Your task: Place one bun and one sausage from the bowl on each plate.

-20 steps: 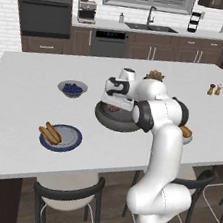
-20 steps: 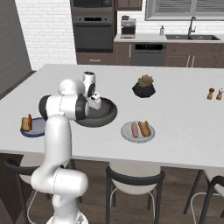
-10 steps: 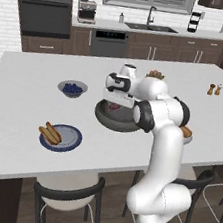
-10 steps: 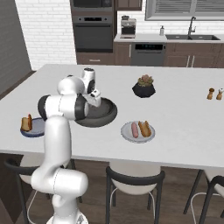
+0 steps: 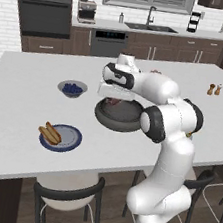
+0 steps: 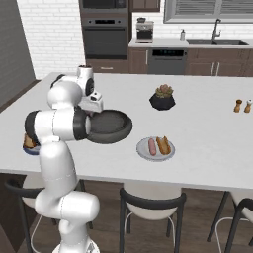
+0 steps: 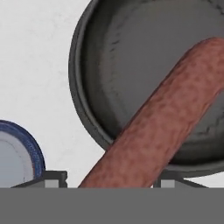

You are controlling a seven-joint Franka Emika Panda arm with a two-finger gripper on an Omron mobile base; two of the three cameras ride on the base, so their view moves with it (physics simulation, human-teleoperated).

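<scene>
- The tool (image 7: 105,181) hangs over the wide dark-grey bowl (image 5: 118,115) near the middle of the white counter (image 5: 21,120).
- In the hand view, a reddish-brown sausage (image 7: 157,131) runs diagonally from between the two dark fingertips (image 7: 52,177) up across the bowl's inside. One tip stands on each side of its lower end.
- Tool state: the jaws stand apart with the sausage between them. The pictures do not settle whether the tips press on the sausage, so a grip cannot be confirmed.
- In the left base view, the hand sits low over the bowl, and a patch of reddish brown shows just beneath it.
- Bowl (image 6: 106,127): in the right base view it lies directly beside the arm's elbow, partly covered by it.
- Blue-rimmed plate (image 5: 61,137): on the counter's near side, well apart from the bowl. It carries a bun toward one side.
- A part of the same blue rim (image 7: 26,148) shows at the lower left edge of the hand view, apart from the bowl.
- Light-grey plate (image 6: 155,149): near the bowl on its other side. A sausage (image 6: 152,147) and a bun (image 6: 163,145) lie on it side by side.
- Small grey bowl of blue berries (image 5: 72,88): beyond the blue-rimmed plate, apart from the large bowl.
- Black plant pot (image 6: 162,99): farther back on the counter.
- Salt and pepper shakers (image 6: 242,105): paired near the counter's far right.
</scene>
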